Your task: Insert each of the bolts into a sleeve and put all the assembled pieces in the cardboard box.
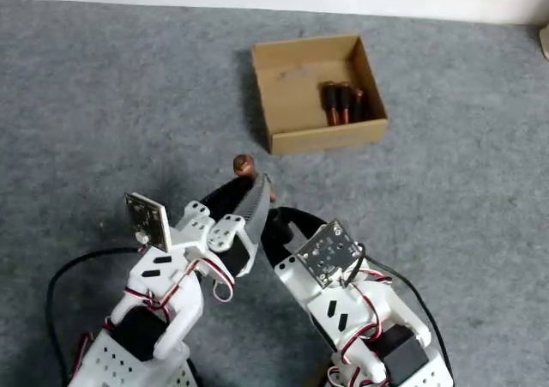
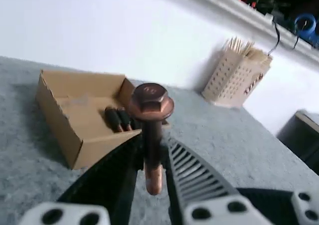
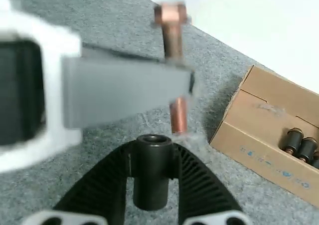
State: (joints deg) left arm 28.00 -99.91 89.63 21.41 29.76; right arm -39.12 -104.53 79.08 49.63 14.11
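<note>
My left gripper (image 2: 152, 152) is shut on a copper bolt (image 2: 151, 135), held upright with its hex head on top. In the high view the bolt's head (image 1: 244, 164) shows just past the left gripper (image 1: 256, 191). My right gripper (image 3: 152, 177) is shut on a black sleeve (image 3: 151, 172), upright with its open bore facing up. In the right wrist view the bolt (image 3: 173, 40) hangs above and slightly behind the sleeve, its tip (image 3: 178, 117) close to the bore. The cardboard box (image 1: 292, 104) holds several assembled pieces (image 1: 342, 102).
Grey carpet covers the table. The box (image 2: 75, 120) stands a short way beyond both grippers. A pale perforated holder with sticks (image 2: 234, 75) stands by the white wall. Black cables (image 1: 60, 275) loop near the arm bases.
</note>
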